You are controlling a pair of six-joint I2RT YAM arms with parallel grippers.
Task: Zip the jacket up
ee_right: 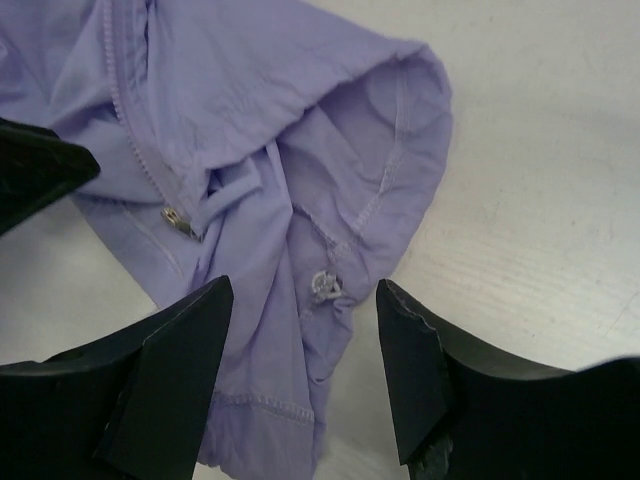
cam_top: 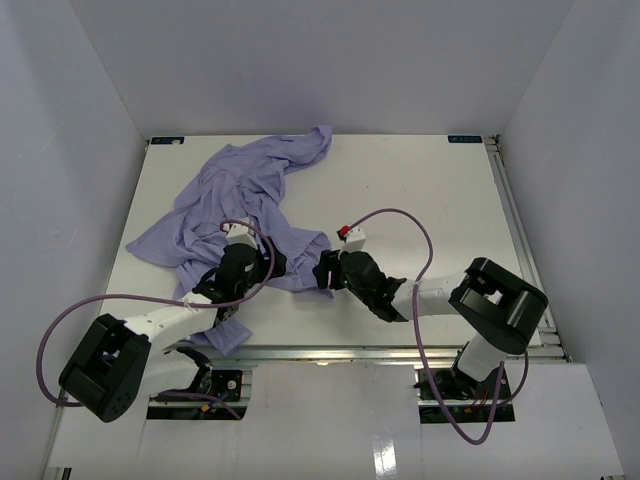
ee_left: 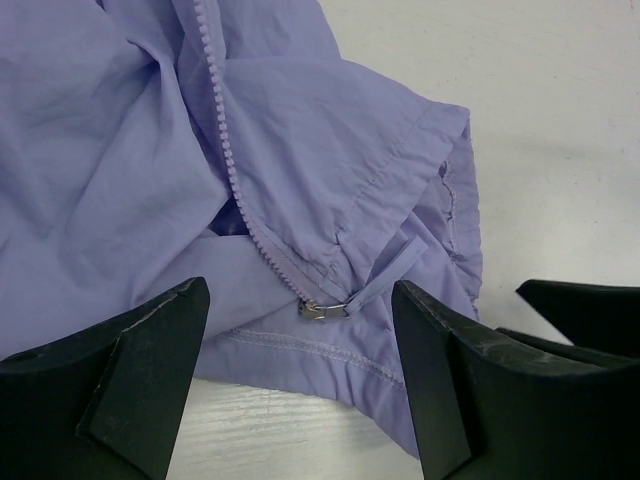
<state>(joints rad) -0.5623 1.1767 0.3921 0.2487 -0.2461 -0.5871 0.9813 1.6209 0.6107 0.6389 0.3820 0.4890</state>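
Note:
The lavender jacket (cam_top: 250, 190) lies crumpled over the left and back of the table, with its hem corner bunched between my two grippers. In the left wrist view, the left gripper (ee_left: 300, 322) stands open above the hem, its fingers (ee_left: 135, 390) on either side of the metal zipper slider (ee_left: 322, 309) at the low end of the teeth (ee_left: 215, 100). The right gripper (ee_right: 302, 300) is open too. A fold of the jacket (ee_right: 270, 330) with a small pale fitting (ee_right: 325, 285) lies between its fingers (ee_right: 420, 370), and the slider (ee_right: 178, 220) is up to the left.
The white table (cam_top: 430, 200) stretches bare to the right of the cloth. The two grippers (cam_top: 268, 263) (cam_top: 325, 270) sit close together near the front middle. The right gripper's dark finger (ee_left: 580, 300) shows at the edge of the left wrist view. Grey walls enclose the table.

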